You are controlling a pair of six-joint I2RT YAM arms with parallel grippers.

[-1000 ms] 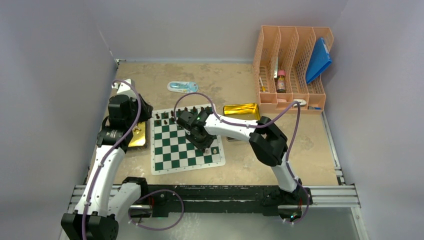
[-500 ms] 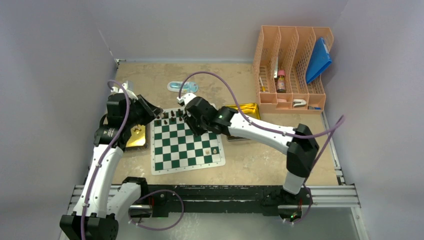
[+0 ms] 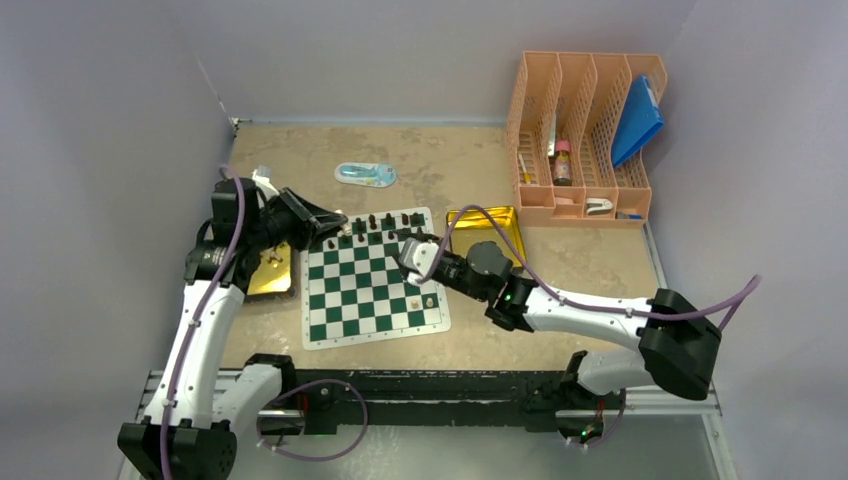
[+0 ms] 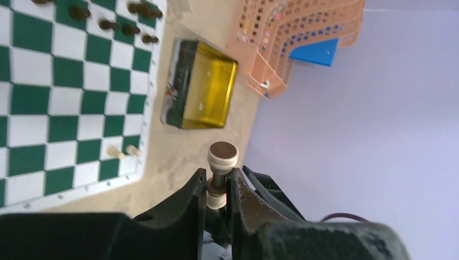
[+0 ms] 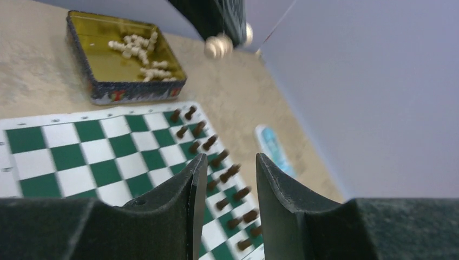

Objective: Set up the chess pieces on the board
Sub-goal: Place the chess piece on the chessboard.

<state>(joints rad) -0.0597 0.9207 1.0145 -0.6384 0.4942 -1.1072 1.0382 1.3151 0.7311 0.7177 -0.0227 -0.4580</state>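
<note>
Currently:
- Left tool (image 4: pixel 218 187): pinching one cream piece (image 4: pixel 223 155) by its stem, base outward, presumably ready for handing to the right tool.
- Right tool (image 5: pixel 224 203): spread, empty, over the board (image 3: pixel 345 300).
- Dark pieces (image 3: pixel 372 222): ranked along the far edge.
- Placed cream pieces (image 3: pixel 421 301): near right corner.

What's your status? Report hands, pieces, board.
Left hand shut on a cream piece, by the far left corner of the board. Right hand open, empty, above its right side. Dark pieces lined along far edge; two cream ones near right corner.
</note>
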